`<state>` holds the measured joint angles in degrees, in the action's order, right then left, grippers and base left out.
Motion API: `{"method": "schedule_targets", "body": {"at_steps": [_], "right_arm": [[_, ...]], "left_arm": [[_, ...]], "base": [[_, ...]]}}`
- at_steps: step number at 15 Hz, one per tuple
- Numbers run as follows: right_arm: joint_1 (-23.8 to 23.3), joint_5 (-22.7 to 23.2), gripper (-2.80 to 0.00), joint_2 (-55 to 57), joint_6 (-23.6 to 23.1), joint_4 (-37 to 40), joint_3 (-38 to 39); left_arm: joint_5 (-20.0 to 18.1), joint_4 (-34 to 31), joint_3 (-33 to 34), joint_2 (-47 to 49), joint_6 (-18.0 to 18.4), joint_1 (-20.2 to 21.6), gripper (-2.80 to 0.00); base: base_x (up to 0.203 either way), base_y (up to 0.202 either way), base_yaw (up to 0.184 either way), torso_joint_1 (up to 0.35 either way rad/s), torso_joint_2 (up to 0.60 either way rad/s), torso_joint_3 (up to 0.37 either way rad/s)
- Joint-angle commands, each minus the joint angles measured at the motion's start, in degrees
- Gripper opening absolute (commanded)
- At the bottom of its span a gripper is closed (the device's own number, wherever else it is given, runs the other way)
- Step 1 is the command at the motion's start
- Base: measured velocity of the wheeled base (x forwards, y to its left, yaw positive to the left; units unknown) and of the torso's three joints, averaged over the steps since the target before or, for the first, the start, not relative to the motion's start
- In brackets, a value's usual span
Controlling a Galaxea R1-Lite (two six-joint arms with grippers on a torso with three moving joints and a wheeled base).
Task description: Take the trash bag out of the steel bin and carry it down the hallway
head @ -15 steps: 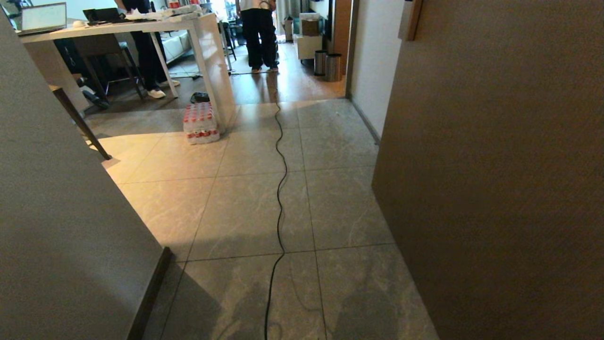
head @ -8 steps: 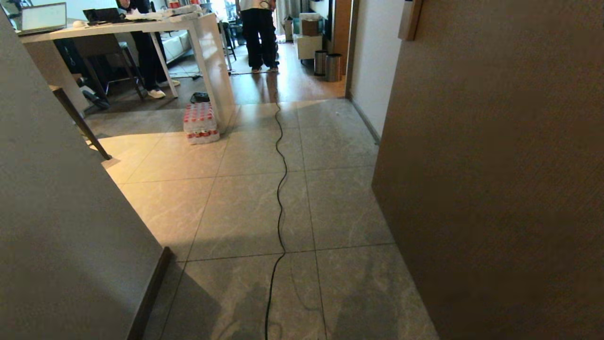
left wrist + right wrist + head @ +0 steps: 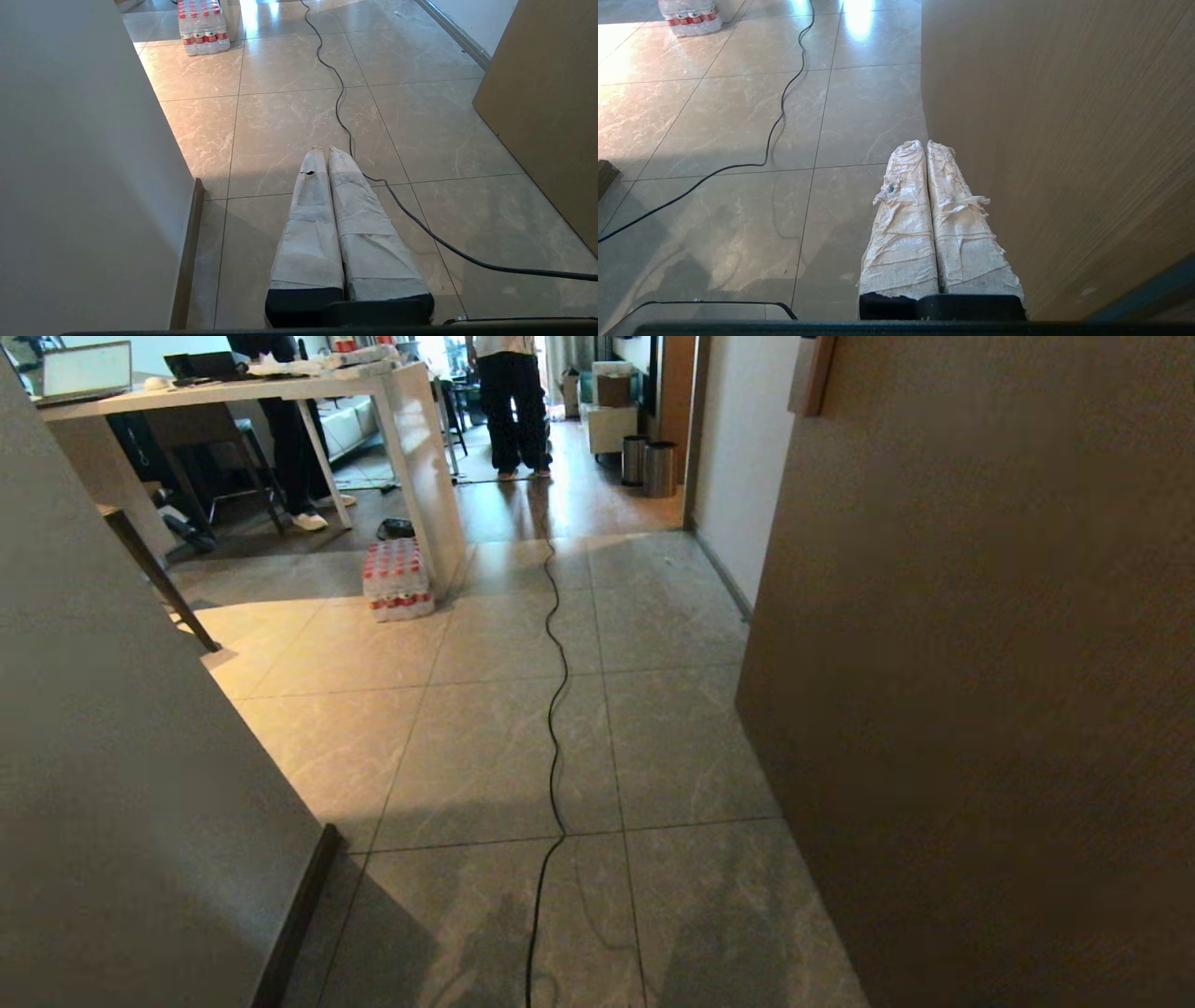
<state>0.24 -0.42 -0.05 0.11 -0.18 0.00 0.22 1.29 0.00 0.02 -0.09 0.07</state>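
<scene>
While no arm is seen in the head view, the hallway (image 3: 523, 728) is shown running ahead on grey-beige tiles, with a black cable (image 3: 555, 709) laid along it. Two steel bins (image 3: 651, 467) are seen far ahead against the right-hand wall, where the tiles give way to wood floor; which one is meant, and whether a trash bag sits inside, cannot be told. A white table (image 3: 411, 448) and a pack of bottles (image 3: 398, 579) are seen on the left, and a person's legs (image 3: 512, 415) beyond. From the left wrist view, the left gripper (image 3: 326, 150) is shown with wrapped fingers pressed together, nothing held, poised over bare tile beside the cable; the bins are well apart from it and out of that frame. From the right wrist view, the right gripper (image 3: 924, 143) is likewise closed and empty, just beside a brown panel (image 3: 1064, 140), no bin or bag near it.
</scene>
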Motion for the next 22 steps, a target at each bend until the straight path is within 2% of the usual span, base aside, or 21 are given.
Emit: {"method": "schedule_targets", "body": {"at_steps": [1,22], "right_arm": [[0.02,-0.02,-2.80,0.05,-0.02,0.01,0.00],[0.02,-0.02,-2.80,0.05,-0.02,0.01,0.00]], "left_arm": [[0.04,0.03,0.70,-0.02,0.00,0.01,-2.80],[0.04,0.00,0.62,-0.02,0.18,0.01,-2.80]], "base": [[0.000,0.000,0.000,0.000,0.00,0.000],[0.000,0.000,0.000,0.000,0.00,0.000]]}}
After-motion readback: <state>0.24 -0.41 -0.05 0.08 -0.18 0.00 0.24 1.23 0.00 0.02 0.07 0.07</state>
